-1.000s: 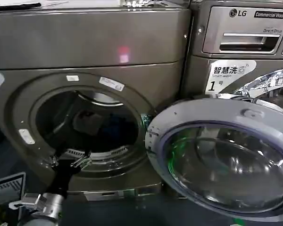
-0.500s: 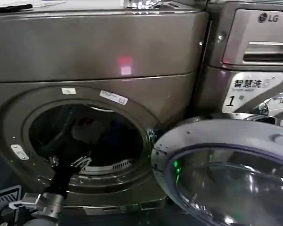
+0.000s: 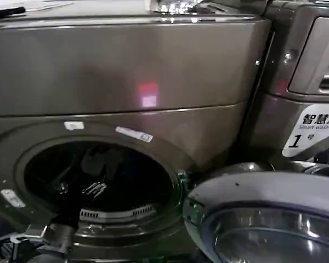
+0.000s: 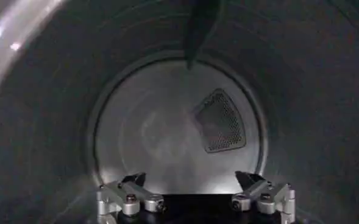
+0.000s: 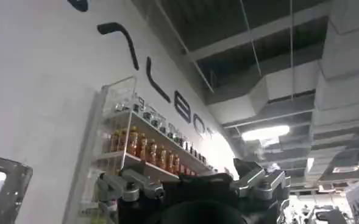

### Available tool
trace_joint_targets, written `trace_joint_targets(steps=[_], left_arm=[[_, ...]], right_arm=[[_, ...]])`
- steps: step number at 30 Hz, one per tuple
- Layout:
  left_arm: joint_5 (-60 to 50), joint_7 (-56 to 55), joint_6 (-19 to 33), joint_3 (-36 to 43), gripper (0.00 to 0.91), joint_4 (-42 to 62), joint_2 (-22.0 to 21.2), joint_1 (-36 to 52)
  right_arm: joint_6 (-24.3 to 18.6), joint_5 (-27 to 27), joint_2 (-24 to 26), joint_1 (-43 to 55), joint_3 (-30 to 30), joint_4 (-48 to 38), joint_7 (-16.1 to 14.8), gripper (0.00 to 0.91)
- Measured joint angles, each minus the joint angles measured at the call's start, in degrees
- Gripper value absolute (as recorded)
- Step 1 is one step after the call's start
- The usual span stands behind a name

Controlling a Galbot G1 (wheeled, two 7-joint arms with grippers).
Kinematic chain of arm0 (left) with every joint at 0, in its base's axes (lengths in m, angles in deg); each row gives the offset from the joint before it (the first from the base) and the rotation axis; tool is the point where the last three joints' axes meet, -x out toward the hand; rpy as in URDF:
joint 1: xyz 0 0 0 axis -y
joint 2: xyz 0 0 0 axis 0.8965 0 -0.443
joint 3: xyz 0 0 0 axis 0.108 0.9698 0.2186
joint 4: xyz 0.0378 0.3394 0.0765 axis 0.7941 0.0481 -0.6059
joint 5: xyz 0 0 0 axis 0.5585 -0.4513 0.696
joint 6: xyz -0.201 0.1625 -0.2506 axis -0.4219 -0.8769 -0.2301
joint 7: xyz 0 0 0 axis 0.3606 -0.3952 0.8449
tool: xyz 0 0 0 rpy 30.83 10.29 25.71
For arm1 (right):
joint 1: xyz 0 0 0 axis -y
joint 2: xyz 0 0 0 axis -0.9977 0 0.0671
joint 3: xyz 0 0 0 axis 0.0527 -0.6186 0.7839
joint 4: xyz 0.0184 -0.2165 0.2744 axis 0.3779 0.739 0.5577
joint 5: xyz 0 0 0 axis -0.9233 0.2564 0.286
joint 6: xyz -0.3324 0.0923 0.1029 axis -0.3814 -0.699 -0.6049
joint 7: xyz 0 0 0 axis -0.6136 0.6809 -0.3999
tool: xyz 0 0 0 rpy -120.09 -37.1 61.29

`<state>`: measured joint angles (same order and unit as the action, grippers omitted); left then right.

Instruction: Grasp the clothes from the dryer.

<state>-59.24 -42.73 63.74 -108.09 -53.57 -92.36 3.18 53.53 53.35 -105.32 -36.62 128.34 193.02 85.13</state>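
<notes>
The dryer (image 3: pixel 126 60) is the big bronze-grey machine with a pink-red light (image 3: pixel 148 96), and its round porthole (image 3: pixel 98 181) stands open. My left gripper (image 3: pixel 79 189) is open just inside the porthole's mouth, low on the left, on its dark arm. From the left wrist, the left gripper (image 4: pixel 191 182) points into the bare metal drum (image 4: pixel 161 134), with a mesh vent (image 4: pixel 222 122) on the back wall. The clothes are hidden; the drum floor lies under the gripper body. My right gripper (image 5: pixel 188 173) is open, held away and pointing up at a wall.
The dryer's round glass door (image 3: pixel 263 219) hangs open at the lower right, close to the porthole. A second machine (image 3: pixel 307 71) with a white "1" sticker (image 3: pixel 312 134) stands on the right. A slotted grille (image 3: pixel 115 212) lines the porthole's lower lip. Shelves of bottles (image 5: pixel 149 152) show past the right gripper.
The head view has closed in on the dryer, which now looks larger and sits lower. The left gripper has passed from the porthole's lower rim into the opening.
</notes>
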Motion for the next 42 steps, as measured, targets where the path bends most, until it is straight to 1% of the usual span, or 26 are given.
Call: trace_joint_targets(steps=[7, 12, 16, 22, 30, 35, 42], left_arm=[[1.36, -0.2, 0.17, 1.28, 0.907, 2.7, 1.58, 3.34], [2.33, -0.46, 1.22, 3.19, 0.907, 9.39, 2.95, 10.66], [2.71, -0.72, 2.05, 5.22, 0.907, 17.45, 3.45, 18.58], [2.38, -0.71, 3.66, 8.7, 0.907, 31.93, 2.71, 32.04], [1.27, -0.16, 5.8, 12.93, 0.907, 50.58, 1.21, 47.43], [0.28, 0.74, 6.93, 14.49, 0.907, 61.3, 0.31, 55.61], [-0.58, 2.47, 7.53, 16.55, 0.907, 73.32, -1.09, 63.77]], right_arm=[[0.6, -0.2, 0.14, -1.19, 0.84, 0.47, 1.4, 0.907], [1.09, -0.2, 0.23, -2.36, 2.14, 0.55, 1.95, 0.907], [1.36, -0.2, -0.01, -3.14, 3.26, 0.75, 2.1, 0.907], [1.5, -0.24, 0.14, -3.81, 4.44, 0.28, 2.05, 0.907], [1.33, -0.3, 0.51, -3.79, 4.85, -0.5, 1.38, 0.907], [1.0, -0.31, 0.54, -3.45, 4.79, -0.96, 1.06, 0.907], [0.66, -0.31, 0.72, -3.22, 4.7, -1.32, 0.7, 0.907]])
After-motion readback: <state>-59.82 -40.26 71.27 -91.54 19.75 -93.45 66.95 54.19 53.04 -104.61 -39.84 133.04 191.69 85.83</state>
